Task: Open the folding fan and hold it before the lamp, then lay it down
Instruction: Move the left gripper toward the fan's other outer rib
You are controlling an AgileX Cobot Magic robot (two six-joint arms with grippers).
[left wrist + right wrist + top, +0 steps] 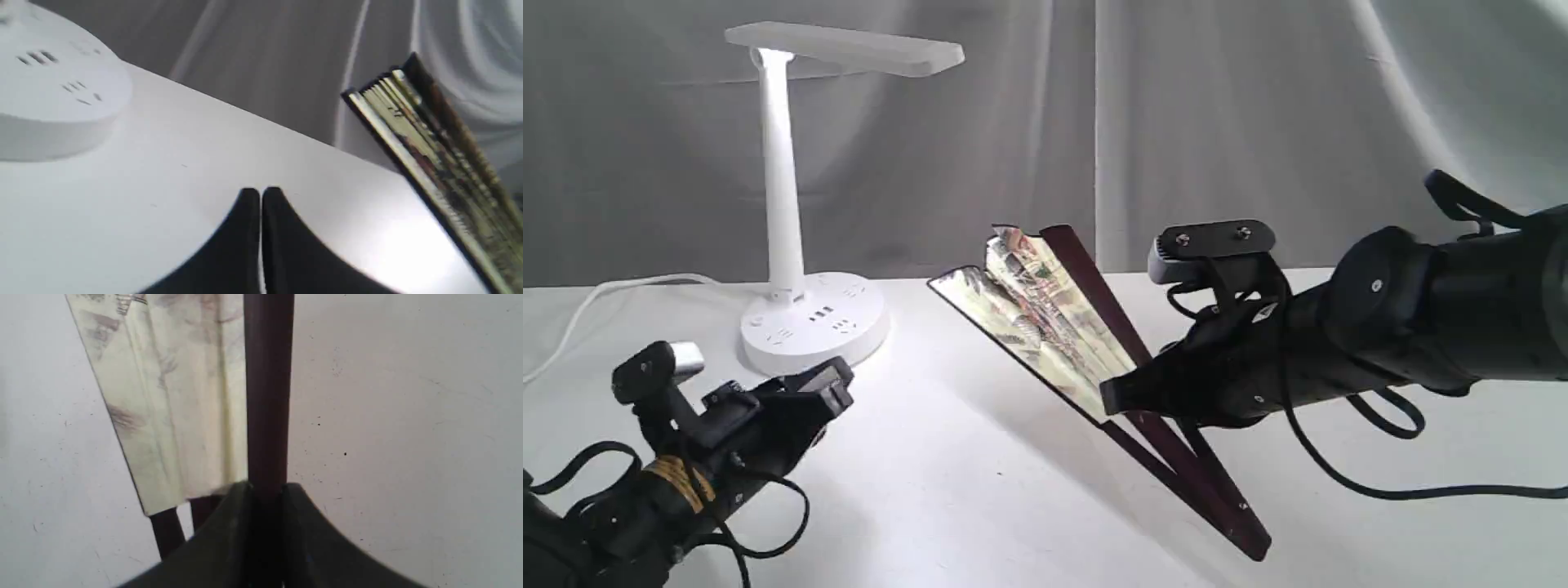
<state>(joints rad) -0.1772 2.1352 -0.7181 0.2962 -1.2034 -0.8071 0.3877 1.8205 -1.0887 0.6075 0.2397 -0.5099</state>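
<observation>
White tabletop ran back to a straight far edge against the grey draped curtain. Bare surface lay open between the white plastic desk lamp with round socketed base, far left, and the cream pleated paper folding fan with maroon wooden ribs, centre-right. Fan was only partly spread and tilted: pivot end low near the front, black-edged top raised toward the lamp but well apart from it. Whether the pivot touched the table, I couldn't tell. My right claw was pinched on the fan's outer maroon guard, at the paper's lower edge. My left claw was pressed together, holding nothing, hovering near-left, clear of lamp and fan. Count: 1 fan, 1 lamp, 1 white cord, 2 claws.
</observation>
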